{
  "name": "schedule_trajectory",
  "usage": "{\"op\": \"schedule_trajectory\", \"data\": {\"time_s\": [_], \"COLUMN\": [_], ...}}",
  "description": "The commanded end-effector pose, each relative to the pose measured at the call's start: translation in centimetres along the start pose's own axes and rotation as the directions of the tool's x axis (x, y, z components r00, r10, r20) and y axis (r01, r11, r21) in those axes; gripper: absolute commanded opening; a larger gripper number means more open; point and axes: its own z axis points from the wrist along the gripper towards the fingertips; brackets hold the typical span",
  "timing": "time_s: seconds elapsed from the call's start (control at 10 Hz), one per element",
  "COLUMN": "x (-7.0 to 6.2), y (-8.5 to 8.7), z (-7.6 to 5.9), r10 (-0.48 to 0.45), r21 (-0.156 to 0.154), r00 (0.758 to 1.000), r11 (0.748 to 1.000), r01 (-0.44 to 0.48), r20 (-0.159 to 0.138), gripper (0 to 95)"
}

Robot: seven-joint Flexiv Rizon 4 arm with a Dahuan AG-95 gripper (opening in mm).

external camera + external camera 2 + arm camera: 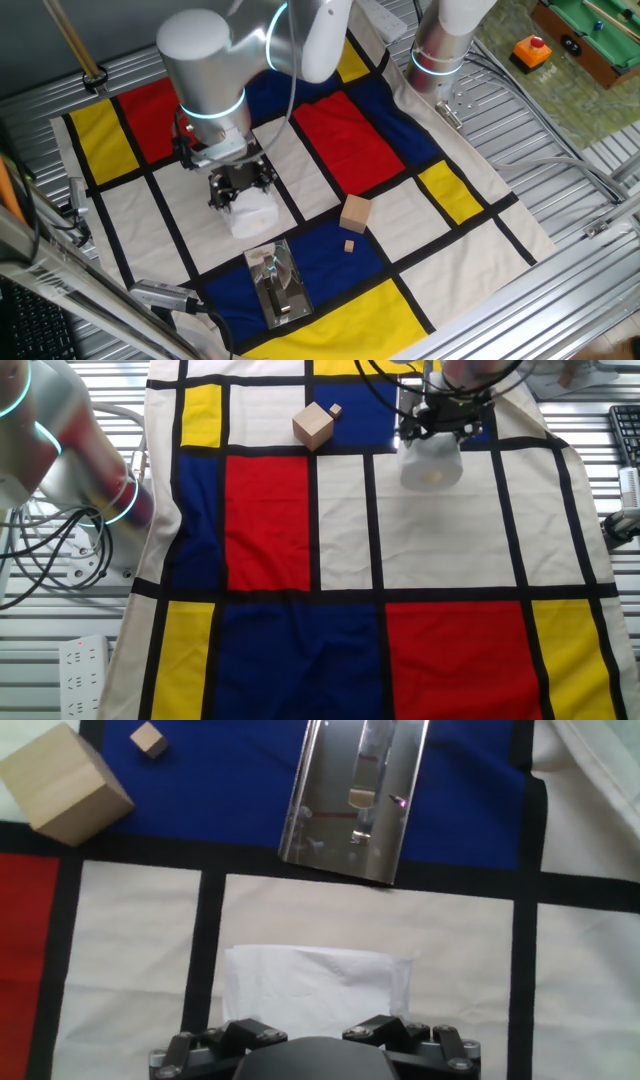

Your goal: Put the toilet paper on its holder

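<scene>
The white toilet paper (pixel 253 214) sits between my gripper's (pixel 241 190) fingers, over a white square of the checked cloth. In the hand view the toilet paper (pixel 315 985) fills the space just ahead of my gripper (pixel 315 1025), whose fingertips are hidden behind it. The chrome holder (pixel 278 283) lies flat on the blue square just in front of the roll, and shows as a shiny plate with a bar at the top of the hand view (pixel 355 800). In the other fixed view the roll (pixel 431 460) hangs below my gripper (pixel 440 422).
A tan wooden cube (pixel 356 213) and a tiny wooden block (pixel 349 245) lie to the left of the holder; both show in the hand view, cube (pixel 65 785) and block (pixel 148 738). The cloth (pixel 440 240) covers a slatted metal table.
</scene>
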Motion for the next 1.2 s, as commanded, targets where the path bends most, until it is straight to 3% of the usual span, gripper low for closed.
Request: {"op": "schedule_trajectory", "data": {"time_s": [0.1, 0.4, 0.6, 1.2], "x": [-0.4, -1.8, -2.6, -2.4], "y": [0.0, 0.0, 0.0, 0.0], "z": [0.3, 0.9, 1.2, 1.4], "r10": [-0.003, 0.012, 0.033, 0.012], "r21": [0.003, 0.008, 0.029, 0.034], "r00": [1.000, 1.000, 0.999, 1.000], "r11": [1.000, 1.000, 0.999, 0.999], "r01": [0.003, -0.012, -0.033, -0.012], "r20": [0.000, -0.008, -0.002, 0.006], "gripper": [0.0, 0.0, 0.0, 0.0]}}
